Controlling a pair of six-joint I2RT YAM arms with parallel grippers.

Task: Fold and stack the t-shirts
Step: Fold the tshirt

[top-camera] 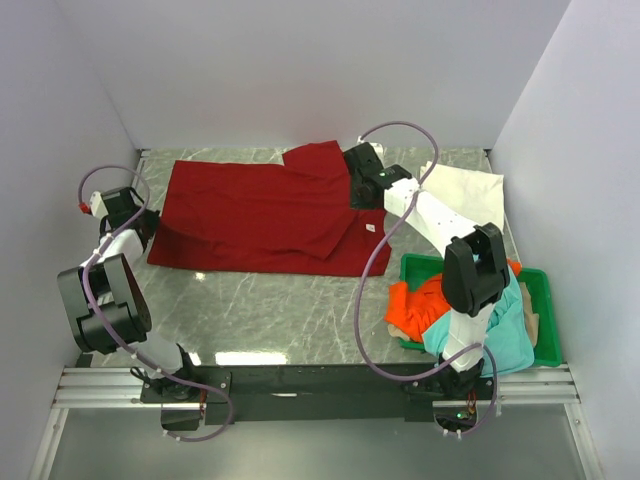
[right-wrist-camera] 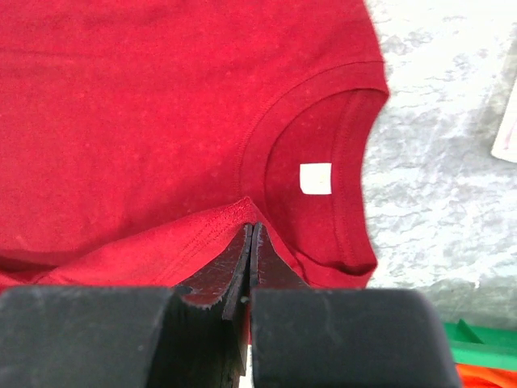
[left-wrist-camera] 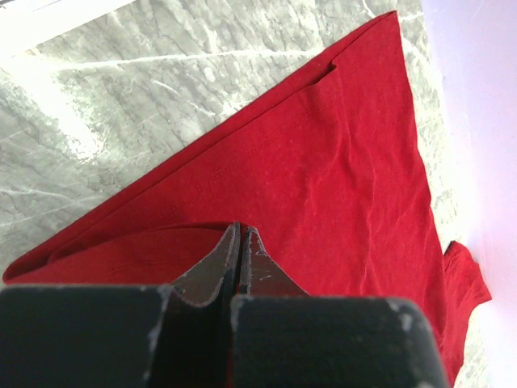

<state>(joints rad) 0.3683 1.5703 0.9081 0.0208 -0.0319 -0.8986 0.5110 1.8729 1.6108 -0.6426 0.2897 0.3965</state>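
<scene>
The large dark red t-shirt (top-camera: 250,215) lies spread across the back of the marble table. My left gripper (top-camera: 147,228) is at its left edge, shut on a raised fold of the red cloth (left-wrist-camera: 339,162), with the jaws (left-wrist-camera: 241,234) pressed together. My right gripper (top-camera: 352,190) is at the shirt's right side, shut on a stitched hem (right-wrist-camera: 202,230) held over the collar and its white label (right-wrist-camera: 315,178). The white t-shirt (top-camera: 465,195) lies at the back right. The orange t-shirt (top-camera: 415,305) and the teal t-shirt (top-camera: 490,335) are heaped at the green tray.
The green plastic tray (top-camera: 540,300) stands at the front right, partly under the right arm, and its corner shows in the right wrist view (right-wrist-camera: 477,335). White walls close in the table on three sides. Bare marble (top-camera: 270,310) lies in front of the red shirt.
</scene>
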